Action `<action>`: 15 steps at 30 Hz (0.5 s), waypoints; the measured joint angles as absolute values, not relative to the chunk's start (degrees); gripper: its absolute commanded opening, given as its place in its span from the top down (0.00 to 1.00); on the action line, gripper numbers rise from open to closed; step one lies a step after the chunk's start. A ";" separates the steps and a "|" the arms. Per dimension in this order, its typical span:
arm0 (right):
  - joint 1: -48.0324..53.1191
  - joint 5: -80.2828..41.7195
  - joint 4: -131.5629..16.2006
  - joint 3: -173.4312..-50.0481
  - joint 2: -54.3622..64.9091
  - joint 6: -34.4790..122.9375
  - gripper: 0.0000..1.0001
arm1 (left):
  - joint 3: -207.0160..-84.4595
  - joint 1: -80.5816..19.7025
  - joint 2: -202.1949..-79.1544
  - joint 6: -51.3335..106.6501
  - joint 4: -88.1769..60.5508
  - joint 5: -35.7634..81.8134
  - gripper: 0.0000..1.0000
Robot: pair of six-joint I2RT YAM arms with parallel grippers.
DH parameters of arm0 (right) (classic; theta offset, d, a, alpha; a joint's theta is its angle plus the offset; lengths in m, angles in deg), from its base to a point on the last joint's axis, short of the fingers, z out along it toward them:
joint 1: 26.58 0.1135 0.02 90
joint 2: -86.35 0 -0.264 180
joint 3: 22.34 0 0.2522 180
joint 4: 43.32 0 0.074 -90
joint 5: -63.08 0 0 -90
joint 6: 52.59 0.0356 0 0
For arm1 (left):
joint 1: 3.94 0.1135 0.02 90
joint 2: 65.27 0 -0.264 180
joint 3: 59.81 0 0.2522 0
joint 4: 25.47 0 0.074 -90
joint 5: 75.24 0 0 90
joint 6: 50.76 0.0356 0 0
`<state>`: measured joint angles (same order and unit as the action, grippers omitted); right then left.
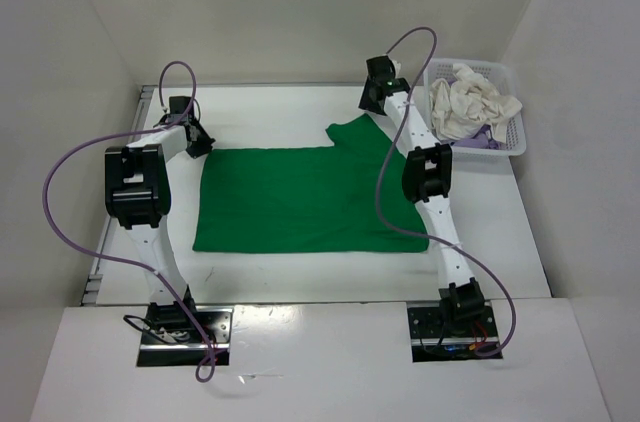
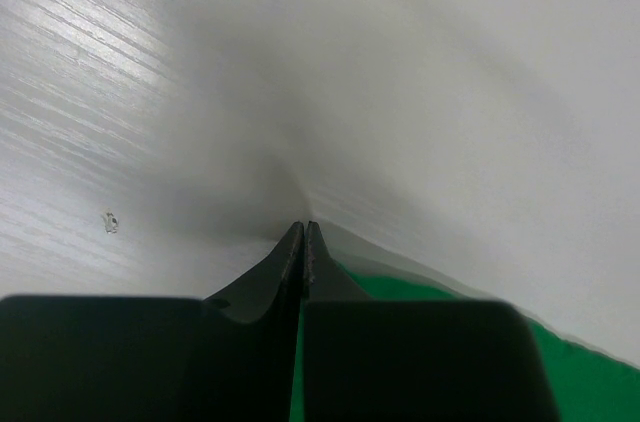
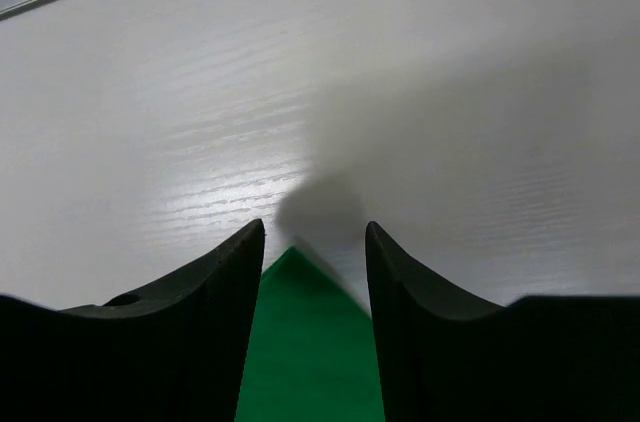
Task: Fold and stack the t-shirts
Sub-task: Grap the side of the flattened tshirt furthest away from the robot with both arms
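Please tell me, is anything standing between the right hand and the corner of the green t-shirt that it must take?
Nothing visible does. The right hand is open, and a corner of the green t-shirt lies flat on the white table, right between its jaws.

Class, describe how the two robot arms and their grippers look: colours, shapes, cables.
Both the left arm and right arm have white links with boxy black joint housings. A looping purple cable runs along each. The left gripper and right gripper have matte black tapered fingers. A small green light glows near the right wrist.
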<state>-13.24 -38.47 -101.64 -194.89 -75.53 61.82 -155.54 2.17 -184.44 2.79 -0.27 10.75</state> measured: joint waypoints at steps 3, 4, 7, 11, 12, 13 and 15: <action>-13.13 -37.97 -103.02 -196.07 -75.77 61.60 0.50 | -155.54 2.17 -184.44 2.79 -0.29 10.80 0.98; -13.11 -37.84 -103.26 -196.39 -75.97 61.53 0.50 | -155.54 2.17 -184.44 2.79 -0.29 10.80 0.98; -12.67 -37.45 -103.83 -196.81 -76.36 61.49 0.52 | -155.54 2.17 -184.44 2.79 -0.29 10.80 0.98; -11.54 -37.14 -104.37 -196.94 -76.40 61.51 0.54 | -155.54 2.19 -184.44 2.79 -0.29 10.97 0.98; -11.36 -37.16 -104.37 -196.94 -76.40 61.51 0.55 | -155.54 2.19 -184.44 2.79 -0.29 11.02 0.98; -11.16 -37.16 -104.42 -196.94 -76.40 61.51 0.58 | -155.54 2.19 -184.44 2.79 -0.29 11.04 0.98; -10.97 -37.25 -104.55 -196.94 -76.40 61.56 0.63 | -155.54 2.19 -184.44 2.79 -0.29 11.04 0.98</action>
<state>-10.97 -37.25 -104.55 -196.94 -76.40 61.56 -155.54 2.19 -184.44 2.79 -0.29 11.04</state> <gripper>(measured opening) 0.418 0.025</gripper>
